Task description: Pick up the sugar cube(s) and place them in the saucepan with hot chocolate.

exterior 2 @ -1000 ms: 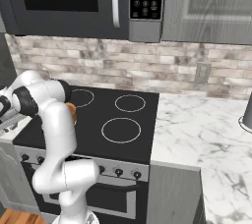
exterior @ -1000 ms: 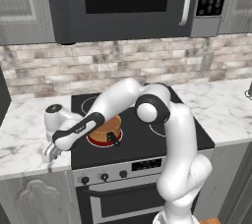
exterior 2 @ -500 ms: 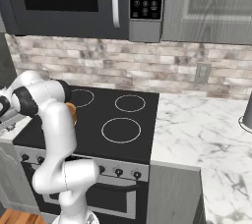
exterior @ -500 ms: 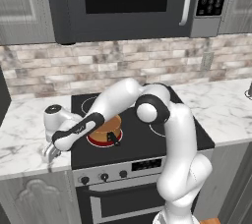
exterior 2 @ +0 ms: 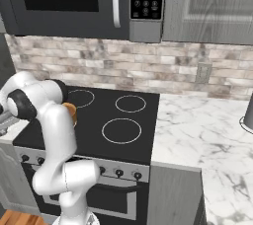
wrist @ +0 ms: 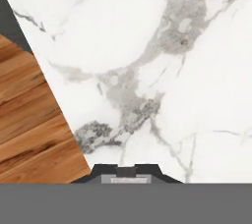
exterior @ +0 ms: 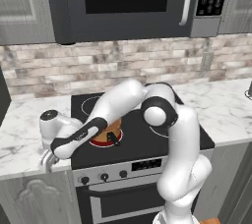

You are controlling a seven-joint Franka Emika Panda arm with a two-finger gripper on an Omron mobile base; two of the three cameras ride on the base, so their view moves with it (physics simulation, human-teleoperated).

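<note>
The copper-orange saucepan sits on the front left burner, half hidden behind my forearm, with its black handle pointing forward. A sliver of the saucepan shows past my arm in the right base view. My gripper is a little above the marble counter left of the stove, by the front edge. In the hand view the gripper has its dark tips drawn together on a small dull brownish-grey block, one sugar cube. The other cube is out of view.
The black stove top lies right of the gripper. The counter's front edge runs diagonally in the hand view, with the wooden floor beyond it. A microwave hangs above the stove.
</note>
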